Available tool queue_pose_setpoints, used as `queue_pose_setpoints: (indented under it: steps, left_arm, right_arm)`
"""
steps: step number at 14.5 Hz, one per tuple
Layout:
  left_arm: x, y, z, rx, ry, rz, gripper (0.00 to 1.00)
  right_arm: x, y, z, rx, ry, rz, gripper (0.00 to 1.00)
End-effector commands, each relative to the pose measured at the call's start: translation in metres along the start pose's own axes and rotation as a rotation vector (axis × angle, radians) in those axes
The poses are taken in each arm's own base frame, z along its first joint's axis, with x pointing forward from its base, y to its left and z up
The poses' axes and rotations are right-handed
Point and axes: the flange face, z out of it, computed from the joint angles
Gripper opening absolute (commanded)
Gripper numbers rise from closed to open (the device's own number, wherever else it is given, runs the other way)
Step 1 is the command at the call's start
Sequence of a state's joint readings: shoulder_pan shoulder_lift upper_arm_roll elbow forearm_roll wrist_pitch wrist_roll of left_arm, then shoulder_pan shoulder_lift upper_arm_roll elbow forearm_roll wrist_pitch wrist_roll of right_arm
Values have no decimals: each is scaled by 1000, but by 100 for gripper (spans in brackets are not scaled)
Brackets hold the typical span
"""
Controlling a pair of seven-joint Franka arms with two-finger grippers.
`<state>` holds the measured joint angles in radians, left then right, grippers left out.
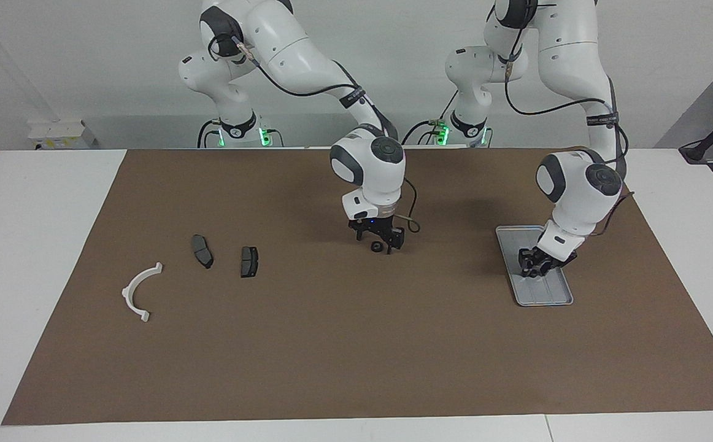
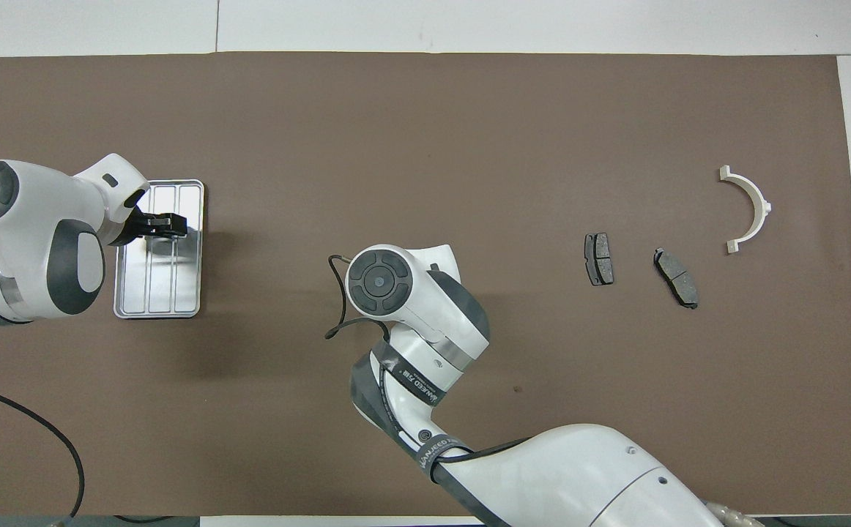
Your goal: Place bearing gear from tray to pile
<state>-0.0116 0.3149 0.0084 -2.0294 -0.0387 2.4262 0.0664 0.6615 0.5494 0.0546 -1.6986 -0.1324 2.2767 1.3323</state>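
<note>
White wall up top, white table (image 1: 37,245) below, brown mat (image 1: 332,356) spread over most of it.

Right arm (image 1: 307,58) reaching down to mid-mat, cut off at the shoulder by the facing view's top edge. From overhead, only its wrist and forearm showing, hand and whatever sits under it hidden entirely. Left arm (image 1: 568,55) bent down over the tray, likewise cropped at the top.

Tray (image 1: 547,296), silver and ribbed, flat on the mat toward the left arm's end of the table. Left hand (image 1: 531,269) low inside it, toward the end farther from the robots. Open or closed there? Half open, but cannot tell whether it is moving, and cannot tell what lies beneath it either.

Pile toward the right arm's end: white curved bracket (image 1: 138,291) outermost, then two dark brake pads (image 1: 202,251), well apart from one another, nothing stacked.

Right hand (image 1: 380,243) down at mat level, fingers apart.

Smallest last: bearing gear (image 1: 378,247), a little black ring on the mat between those fingers, out of the tray, well short of the pile. Touching a finger or not, hard to make out.
</note>
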Motion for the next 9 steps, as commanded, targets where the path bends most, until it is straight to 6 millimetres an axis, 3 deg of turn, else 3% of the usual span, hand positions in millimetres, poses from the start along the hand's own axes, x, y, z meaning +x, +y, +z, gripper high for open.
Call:
queue_pose_setpoints:
  steps: [1, 4, 7, 8, 9]
  left_arm:
    - [-6, 0, -6, -12, 20, -2, 0]
    - [4, -2, -16, -12, 20, 4, 0]
    - [23, -1, -52, -19, -2, 7, 0]
    - [29, 3, -68, -21, -7, 6, 0]
    - [31, 8, -82, -25, -9, 1, 0]
  right_arm:
    - [1, 2, -1, 3, -2, -8, 75]
    - [0, 0, -4, 16, -21, 9, 49]
    - [0, -1, -4, 17, -24, 11, 8]
    - [0, 0, -4, 16, -23, 11, 0]
    - [1, 0, -4, 17, -24, 11, 0]
